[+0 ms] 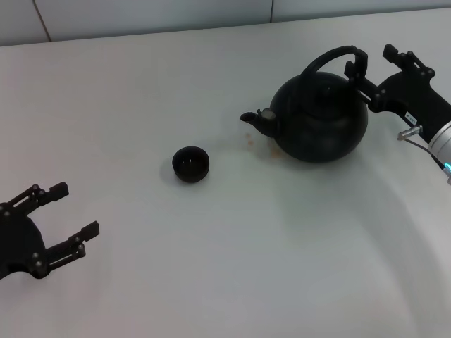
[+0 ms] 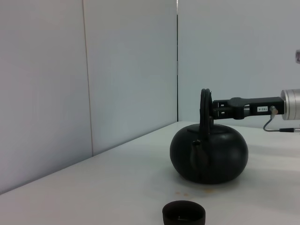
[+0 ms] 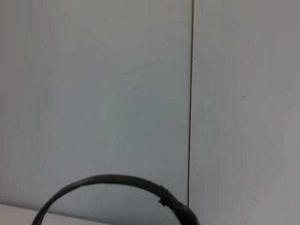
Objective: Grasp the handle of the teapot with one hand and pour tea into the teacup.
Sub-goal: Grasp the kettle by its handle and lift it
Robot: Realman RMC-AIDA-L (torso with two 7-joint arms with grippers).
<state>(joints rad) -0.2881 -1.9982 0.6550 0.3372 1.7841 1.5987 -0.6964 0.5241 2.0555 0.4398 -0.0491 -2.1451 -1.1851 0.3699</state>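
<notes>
The black teapot [image 1: 320, 120] stands on the white table at the right, its spout pointing left toward the teacup [image 1: 191, 164]. The teacup is small, dark and upright, left of the spout. My right gripper [image 1: 377, 63] is open at the right end of the arched handle [image 1: 331, 55], one finger right beside it, not closed around it. The left wrist view shows the teapot [image 2: 208, 152], its handle [image 2: 204, 108] edge-on, the teacup [image 2: 183, 213] and the right gripper [image 2: 218, 107] reaching the handle. The right wrist view shows the handle's arc [image 3: 112, 180]. My left gripper [image 1: 70, 211] is open and empty at the near left.
The white table [image 1: 211, 267] runs back to a pale wall [image 1: 141, 17]. Small brownish spots [image 1: 248, 141] lie on the table just below the spout. Nothing else stands on the table.
</notes>
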